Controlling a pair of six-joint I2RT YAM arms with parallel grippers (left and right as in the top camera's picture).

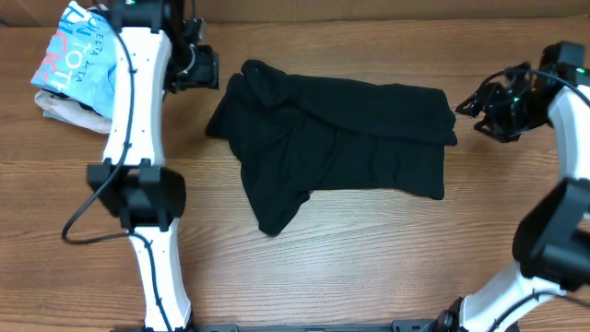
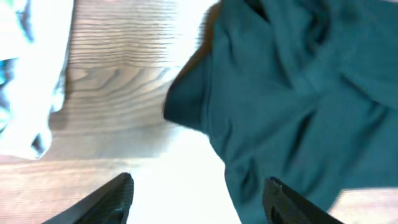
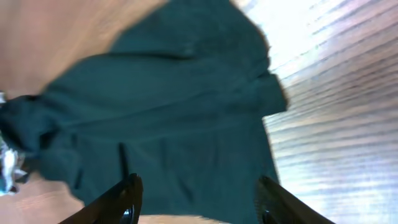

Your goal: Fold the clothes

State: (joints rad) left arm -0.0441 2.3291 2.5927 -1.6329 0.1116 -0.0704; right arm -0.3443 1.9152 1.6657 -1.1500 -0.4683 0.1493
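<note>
Status from my end, big to small.

One table [image 1: 369,267], wood top, with everything on its far half.

One black shirt [image 1: 341,138], mid-table between the two arms. It's roughly spread but rumpled. The far edge looks doubled over into a thick band, one flap hangs toward the near-left, and the left side is bunched. There's no clean rectangle and no aligned edges. My read is that the fold is barely started, with maybe one rough lay-over along the top. Flattening, sleeves, side folds and the final halving are all left. I can't spot a logo or tag in any view.

Two arms: left arm [image 1: 138,111] and right arm [image 1: 562,221], one on each side of the shirt.

One light blue shirt [image 1: 78,55] in the far-left corner, lettering up. It lies on one beige garment [image 1: 69,112], which shows only an edge beneath it. Both are well apart from the black shirt and not part of the job, so I'm leaving them.

Two grippers:
- **left gripper** [image 2: 198,186]: fingers spread wide with nothing between them. It sits just beside the shirt's bunched far-left corner, partly over fabric and partly over bare wood in the wrist view.
- **right gripper** [image 3: 199,186]: also spread and empty, near the shirt's right edge. Its wrist view looks down on fabric, and I can't tell whether it's touching.

Tally: 1 table, 1 black shirt, 2 arms, 1 blue shirt, 1 beige garment, 2 grippers. That's three garments, one to fold.
</note>
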